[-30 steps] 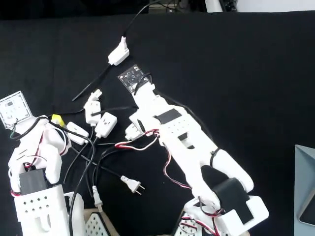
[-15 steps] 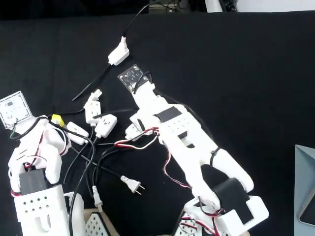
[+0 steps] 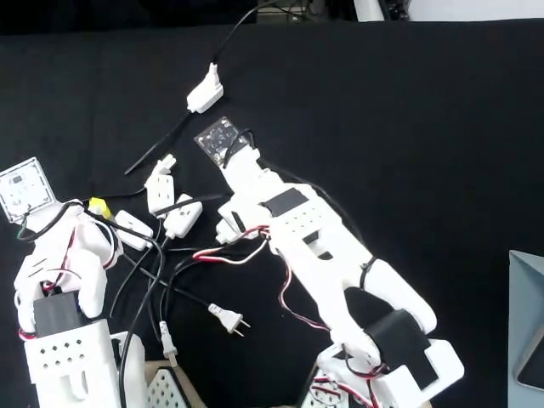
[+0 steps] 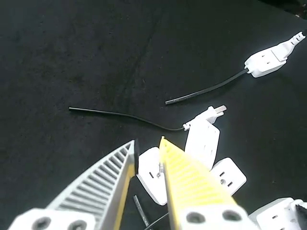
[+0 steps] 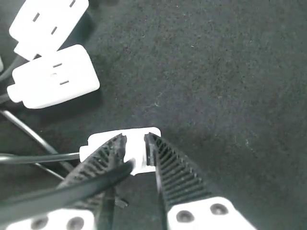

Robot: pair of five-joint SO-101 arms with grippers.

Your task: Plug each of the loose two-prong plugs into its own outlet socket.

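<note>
A black cloth (image 3: 425, 127) covers the table. Its far edge meets a pale strip of room (image 3: 476, 8), and a grey container (image 3: 529, 323) stands at the right edge. Between that container and the right arm (image 3: 340, 263) lies a wide stretch of plain cloth. The cords and fittings crowd the space between the two arms.

The right gripper (image 5: 135, 137) has its fingers pinching a small white connector (image 5: 103, 143) with a black cord; plug or socket, I cannot tell. Two white sockets (image 5: 53, 76) lie near it.

The left arm (image 3: 59, 255) sits near the left edge. The left gripper (image 4: 147, 142) has its grey and yellow fingers slightly spread and holds nothing, with its tips just above a white socket (image 4: 149, 173).

Beside that socket a pronged plug (image 4: 212, 113) touches another outlet block (image 4: 202, 143). A far socket (image 3: 205, 92) lies apart, towards the cloth's far edge. Two loose two-prong plugs (image 3: 228, 320) (image 3: 167, 342) lie unplugged near the front edge, between the arm bases, with black cords (image 3: 144, 280) crossing beside them.
</note>
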